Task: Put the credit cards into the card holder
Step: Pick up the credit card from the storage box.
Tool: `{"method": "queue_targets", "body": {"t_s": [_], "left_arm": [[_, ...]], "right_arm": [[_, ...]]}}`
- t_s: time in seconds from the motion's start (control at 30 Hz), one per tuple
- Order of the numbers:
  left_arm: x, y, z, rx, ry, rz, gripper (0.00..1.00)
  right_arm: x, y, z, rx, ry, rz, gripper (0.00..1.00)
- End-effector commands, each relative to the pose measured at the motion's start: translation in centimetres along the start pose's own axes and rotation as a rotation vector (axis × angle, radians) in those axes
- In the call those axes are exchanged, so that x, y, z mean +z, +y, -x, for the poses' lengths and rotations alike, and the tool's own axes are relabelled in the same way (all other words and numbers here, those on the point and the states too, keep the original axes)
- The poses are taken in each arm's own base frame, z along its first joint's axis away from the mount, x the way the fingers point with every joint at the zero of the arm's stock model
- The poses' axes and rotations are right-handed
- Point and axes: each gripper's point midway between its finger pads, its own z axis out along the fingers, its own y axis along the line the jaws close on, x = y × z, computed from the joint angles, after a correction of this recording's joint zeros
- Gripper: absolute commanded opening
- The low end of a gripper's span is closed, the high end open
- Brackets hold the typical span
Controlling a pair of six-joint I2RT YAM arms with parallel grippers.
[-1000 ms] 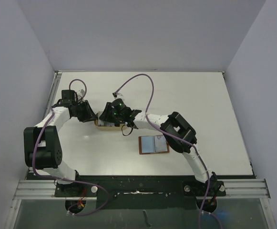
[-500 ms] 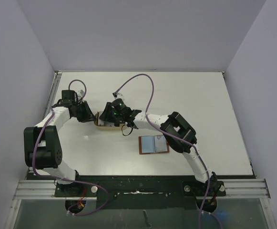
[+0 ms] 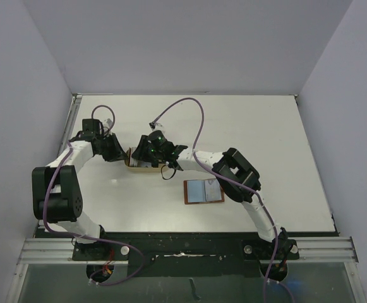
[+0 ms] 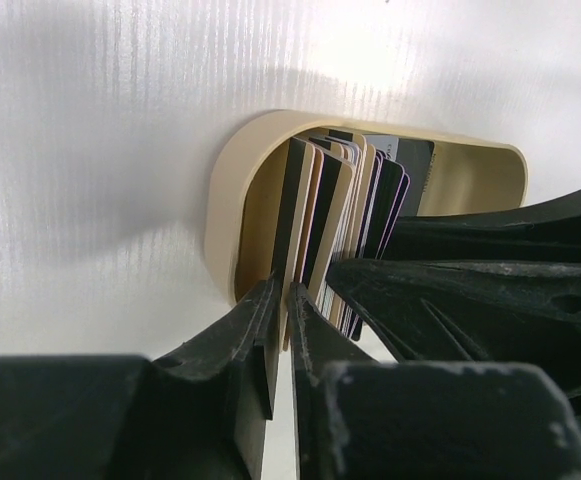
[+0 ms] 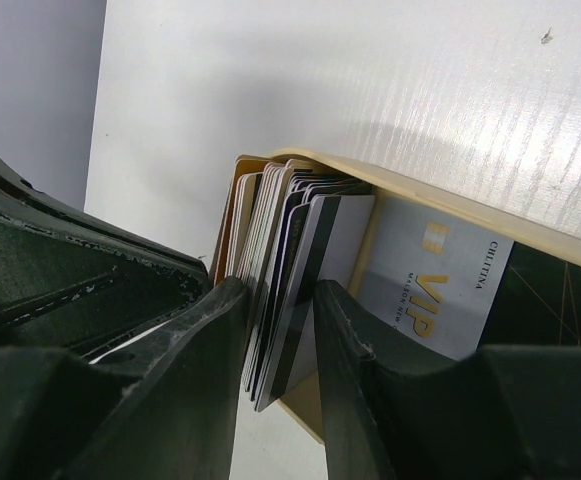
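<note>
On the white tabletop [image 3: 265, 139], the left arm [image 3: 57, 189] and right arm [image 3: 246, 183] converge on a tan tray [image 3: 134, 165] left of centre, about midway between the far and near edges. The card holder [image 3: 203, 191] lies open and flat, well apart from the tray, toward the near edge and to the right. Its long side runs roughly parallel to that edge.

The credit cards [image 4: 340, 210] stand on edge in the tray as a packed row, faces together. A pale VIP card [image 5: 435, 290] leans apart from them at the tray's other end.

The right gripper [image 5: 278, 295] straddles a bundle of several cards, its jaws pressed against both outer faces, apparently bracing the row. The left gripper [image 4: 282, 320] is pinched almost closed on the dark end card [image 4: 295, 190], the outermost one at the tray's rounded end. The wrist view shows the card's edge running into the slit between the two fingers, though it may take in the pinkish card beside it as well.

The coming move appears to turn on direction. The card's plane lines up with the left fingers, so it should slide straight up out of the row. It then has to travel right and toward the near edge to reach the holder. The holder sits nearer the right arm's base than the left arm's.
</note>
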Motion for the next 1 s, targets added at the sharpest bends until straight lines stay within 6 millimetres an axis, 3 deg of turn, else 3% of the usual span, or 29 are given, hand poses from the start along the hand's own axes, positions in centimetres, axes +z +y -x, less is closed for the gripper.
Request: {"method": "queue_targets", "body": {"t_s": [0.0,0.23,0.43,0.77,0.97], "left_arm": [[0.8,0.2,1.0,0.043,-0.016,0.025,0.11],[1.3,-0.4,0.8,0.059,0.013,-0.003,0.17],[1.1,0.0,1.1,0.062,-0.001,0.029,0.0],[0.2,0.4,2.1,0.077,-0.041,0.087,0.0],[-0.8,-1.4,2.8,0.109,-0.057,0.054,0.0]], "right_arm": [[0.3,-1.3,-1.4,-0.019,0.03,-0.053,0.32],[0.3,-1.3,-1.5,-0.018,0.032,-0.053,0.33],[0.2,-1.4,-1.4,-0.019,0.031,-0.053,0.33],[0.2,-1.1,-1.5,-0.019,0.033,-0.035,0.33],[-0.1,-0.5,-0.9,-0.016,0.02,0.0,0.35]]}}
